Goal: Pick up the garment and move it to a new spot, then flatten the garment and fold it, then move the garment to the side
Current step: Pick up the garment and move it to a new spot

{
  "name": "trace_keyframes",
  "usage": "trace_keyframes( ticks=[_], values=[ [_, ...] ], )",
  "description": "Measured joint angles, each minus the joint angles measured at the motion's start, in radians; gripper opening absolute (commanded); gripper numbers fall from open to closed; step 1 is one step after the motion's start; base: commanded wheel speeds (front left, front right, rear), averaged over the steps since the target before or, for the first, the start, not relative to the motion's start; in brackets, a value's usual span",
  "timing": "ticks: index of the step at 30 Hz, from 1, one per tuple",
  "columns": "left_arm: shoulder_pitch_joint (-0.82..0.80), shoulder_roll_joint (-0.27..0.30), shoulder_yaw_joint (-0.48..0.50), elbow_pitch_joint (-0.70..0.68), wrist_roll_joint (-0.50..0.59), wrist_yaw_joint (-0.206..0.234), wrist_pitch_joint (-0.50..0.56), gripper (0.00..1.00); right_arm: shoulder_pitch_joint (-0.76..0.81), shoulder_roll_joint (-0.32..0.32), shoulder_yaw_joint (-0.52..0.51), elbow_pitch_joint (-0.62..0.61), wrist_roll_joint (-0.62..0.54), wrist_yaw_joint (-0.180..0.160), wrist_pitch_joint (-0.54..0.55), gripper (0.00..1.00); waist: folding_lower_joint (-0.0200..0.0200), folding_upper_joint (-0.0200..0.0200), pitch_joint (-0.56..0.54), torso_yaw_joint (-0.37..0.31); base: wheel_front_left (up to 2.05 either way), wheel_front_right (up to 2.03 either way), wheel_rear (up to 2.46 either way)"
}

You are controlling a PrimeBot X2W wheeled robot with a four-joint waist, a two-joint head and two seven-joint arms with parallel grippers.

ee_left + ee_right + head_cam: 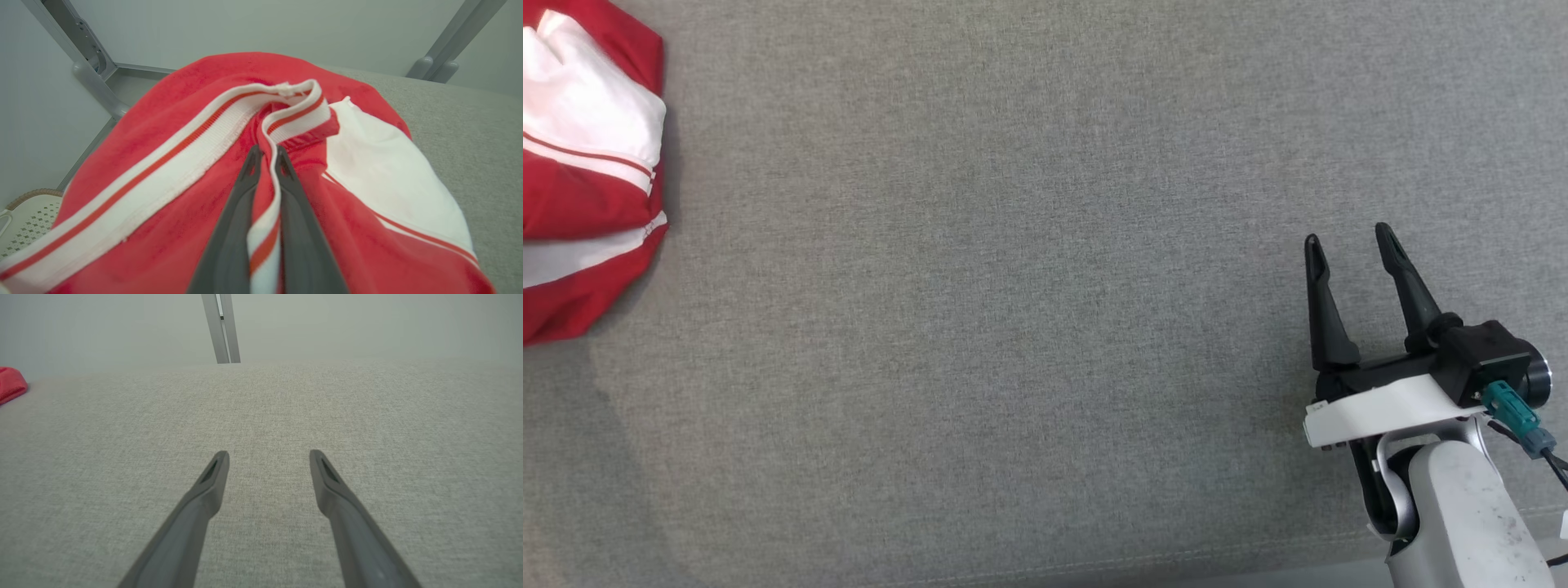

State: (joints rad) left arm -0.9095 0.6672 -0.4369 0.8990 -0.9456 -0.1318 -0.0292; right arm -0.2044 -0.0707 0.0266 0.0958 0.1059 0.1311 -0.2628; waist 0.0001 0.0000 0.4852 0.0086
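The garment (584, 163) is red with white panels and white-and-red striped trim, bunched in a heap at the far left of the grey surface. In the left wrist view the garment (171, 171) rises as a mound, and my left gripper (267, 155) is shut on a fold of its striped trim, which runs down between the two dark fingers. My right gripper (1347, 237) stands open at the lower right of the head view, far from the cloth. Nothing lies between its fingers (212, 477), and a red corner of the garment (11, 384) shows at the far left edge.
The grey fabric surface (1013, 327) stretches between the garment and my right gripper. Grey metal frame posts (86, 53) stand behind the garment against a pale wall, and another post (222, 328) rises past the surface's far edge. A white perforated basket (24, 220) sits low beside the surface.
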Motion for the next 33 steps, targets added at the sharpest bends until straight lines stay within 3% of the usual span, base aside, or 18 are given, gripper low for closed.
trace_keyframes(
  ticks=[7,13,24,33],
  values=[
    [-0.073,0.004,-0.031,-0.055,0.035,0.0,-0.107,0.0,0.015,0.003,0.021,0.036,0.027,0.0,0.0,1.0,-0.0001,0.0,-0.08,0.01,0.0,0.0,0.0],
    [-0.164,0.002,-0.052,-0.192,0.081,0.006,-0.138,0.0,0.036,0.008,0.034,0.062,0.061,0.0,0.0,1.0,-0.0001,0.0,-0.153,0.01,0.0,0.0,0.0],
    [-0.266,-0.107,-0.135,-0.603,0.11,0.086,0.011,0.0,0.057,0.018,0.048,0.07,0.107,0.0,0.0,1.0,-0.0002,0.0,-0.233,-0.081,0.0,0.0,0.0],
    [-0.223,-0.193,-0.216,-0.68,0.113,0.128,0.06,0.0,0.058,0.02,0.073,0.068,0.168,0.0,0.0,1.0,-0.0001,0.0,-0.231,-0.205,0.0,0.0,0.0]
  ],
)
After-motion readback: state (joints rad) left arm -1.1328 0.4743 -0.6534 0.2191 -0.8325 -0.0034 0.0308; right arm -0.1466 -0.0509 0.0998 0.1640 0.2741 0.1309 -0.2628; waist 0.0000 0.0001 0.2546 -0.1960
